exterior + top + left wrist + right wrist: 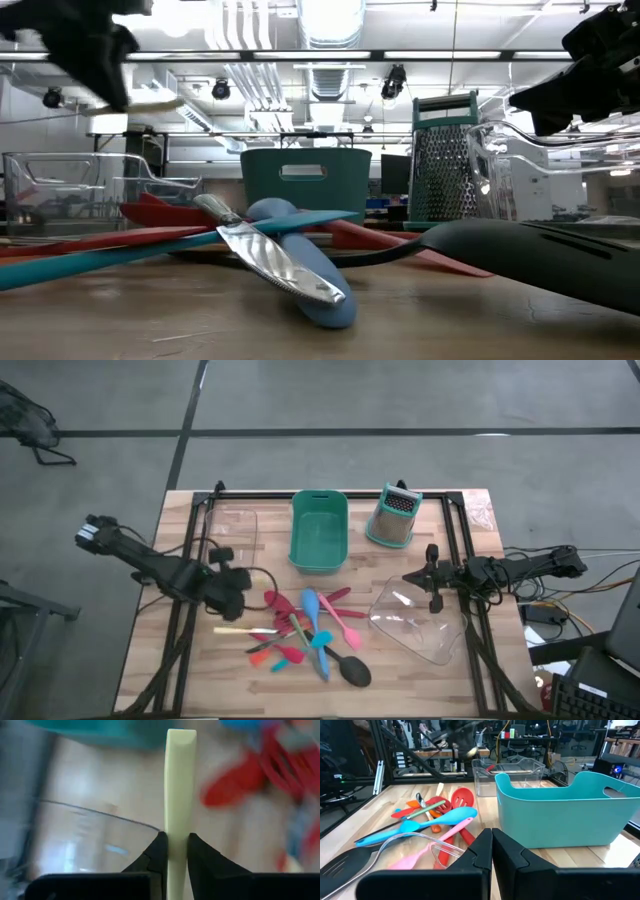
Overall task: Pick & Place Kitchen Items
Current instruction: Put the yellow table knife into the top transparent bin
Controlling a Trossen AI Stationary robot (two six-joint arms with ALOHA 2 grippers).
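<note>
STEP: carrying pale yellow spatula point(179, 795) | LEFT GRIPPER point(174, 851): pinching its handle above table, beside clear bin point(232, 532) | RIGHT GRIPPER point(492, 851): pressed together, empty, by teal bin point(560, 810) | ADVICE: keep handle level, lower fully inside clear bin before letting go.

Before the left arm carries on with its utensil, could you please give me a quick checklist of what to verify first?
1. Left gripper has a firm hold: ok, its fingers are clamped on a pale yellow tool.
2. Tool lifted clear of the utensil pile: ok, in the low view it hangs above the table.
3. Teal bin free to receive: ok, upright and nothing seen inside.
4. Right gripper out of the way: ok, shut, at the tilted clear container on the right.
5. Clear container on the left near the arm's path: cannot tell the clearance.
</note>
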